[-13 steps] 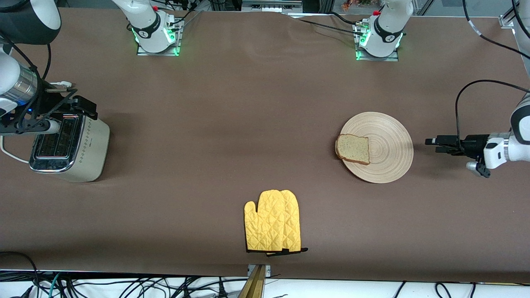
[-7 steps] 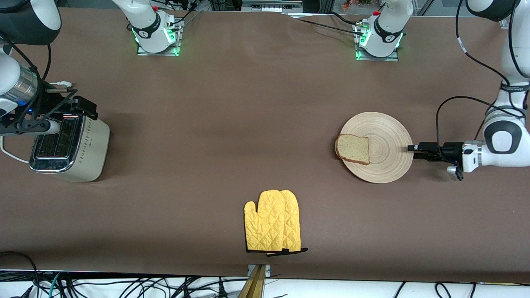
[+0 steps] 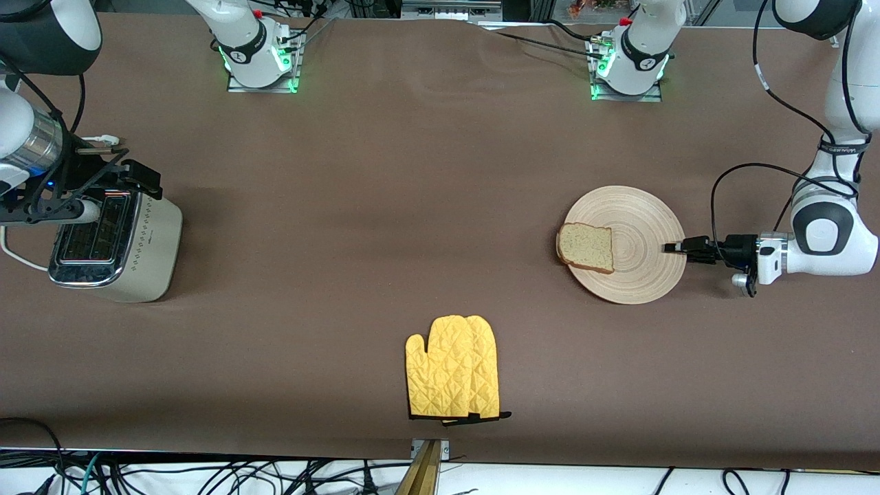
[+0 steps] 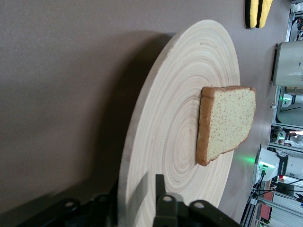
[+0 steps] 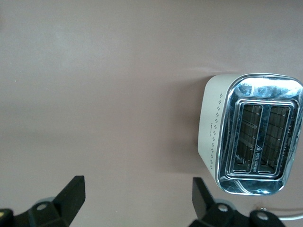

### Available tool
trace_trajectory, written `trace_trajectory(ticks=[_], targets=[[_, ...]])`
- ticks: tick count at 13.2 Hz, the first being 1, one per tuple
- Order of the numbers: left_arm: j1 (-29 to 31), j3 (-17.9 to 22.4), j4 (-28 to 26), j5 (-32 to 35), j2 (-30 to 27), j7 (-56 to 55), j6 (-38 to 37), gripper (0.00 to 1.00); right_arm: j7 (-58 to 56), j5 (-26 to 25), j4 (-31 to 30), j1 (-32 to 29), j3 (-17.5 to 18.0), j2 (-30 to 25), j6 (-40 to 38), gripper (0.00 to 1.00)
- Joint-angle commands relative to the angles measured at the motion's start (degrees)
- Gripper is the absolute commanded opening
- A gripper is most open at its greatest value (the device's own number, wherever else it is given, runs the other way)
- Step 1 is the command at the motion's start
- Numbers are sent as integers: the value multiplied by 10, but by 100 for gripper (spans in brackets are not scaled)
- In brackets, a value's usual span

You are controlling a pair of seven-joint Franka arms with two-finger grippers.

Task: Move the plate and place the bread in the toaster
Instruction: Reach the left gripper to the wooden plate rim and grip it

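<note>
The round wooden plate (image 3: 636, 216) lies toward the left arm's end of the table. The bread (image 3: 586, 247) rests on its rim nearest the toaster. In the left wrist view the plate (image 4: 180, 118) and bread (image 4: 227, 120) are close. My left gripper (image 3: 670, 247) is closing, its jaws astride the plate's rim, one finger (image 4: 160, 189) over the top face. The cream toaster (image 3: 113, 244) stands at the right arm's end, both slots empty (image 5: 253, 135). My right gripper (image 3: 141, 180) waits open above it, with nothing between its fingers (image 5: 137, 194).
A yellow quilted oven mitt (image 3: 454, 368) lies near the table's front edge, nearer the camera than the plate and the toaster. The toaster's white cord (image 3: 17, 254) trails off the right arm's end. Brown table surface lies between toaster and plate.
My left gripper has come down and in from above, beside the plate, until its fingers reach over the plate's rim. The plate, bread and right arm have not moved.
</note>
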Motion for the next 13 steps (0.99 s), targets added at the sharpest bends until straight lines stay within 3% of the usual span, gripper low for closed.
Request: trace_trajectory(ticks=[1,5,9,10,13], targets=[[6,-3,-6,-14,-11,21,-11,0,-3,1,9,-2,2,2,-1,100],[-5,-16,0,-29,-14,12,-15,0,-3,1,9,-2,2,2,-1,100],[-8,-97,32,-43,-14,-8,-41,0,-3,1,9,-3,2,2,-1,100],[-28,-119,30,-76,-13,-40,-38,0,-3,1,9,-3,2,2,-1,100],[-136,-122,36,-95,-13,-165,8,0,-3,1,9,-4,2,3,-1,100]])
